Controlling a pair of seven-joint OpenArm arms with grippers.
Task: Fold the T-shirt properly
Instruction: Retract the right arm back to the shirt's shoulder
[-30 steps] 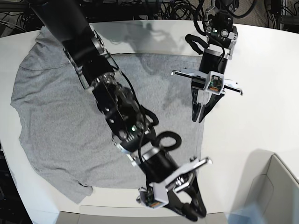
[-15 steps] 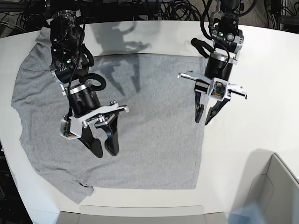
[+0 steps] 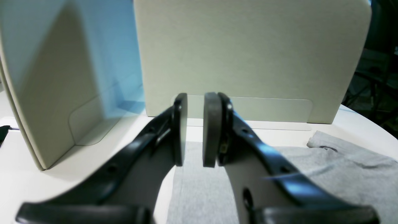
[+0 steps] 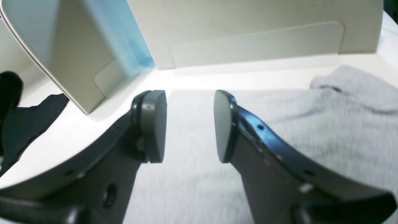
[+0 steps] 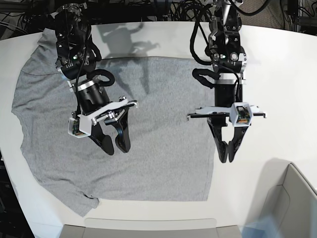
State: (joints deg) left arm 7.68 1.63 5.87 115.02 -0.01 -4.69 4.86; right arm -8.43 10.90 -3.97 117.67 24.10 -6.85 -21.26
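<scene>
The heather-grey T-shirt [image 5: 49,124] lies flat on the white table [image 5: 282,74], plain side up, with a straight folded edge on its right. In the base view my right gripper [image 5: 115,145] hangs over the shirt's left-middle, fingers pointing mostly forward. The right wrist view shows it [image 4: 189,124] about half open, with grey cloth [image 4: 326,124] and white table below. Over the straight right edge hovers my left gripper [image 5: 229,154]. In the left wrist view its pads [image 3: 195,129] stand a narrow gap apart, nothing between them, the shirt's edge [image 3: 199,193] beneath.
A beige cardboard panel [image 5: 148,227] runs along the table's front edge, and a box wall [image 5: 292,198] rises at the front right. Both wrist views face these panels [image 3: 248,56] [image 4: 248,31]. Cables crowd the back edge.
My right arm swung from the shirt's front right corner back to its left-middle and opened about halfway. My left arm moved forward along the right edge, and its jaws opened slightly.
</scene>
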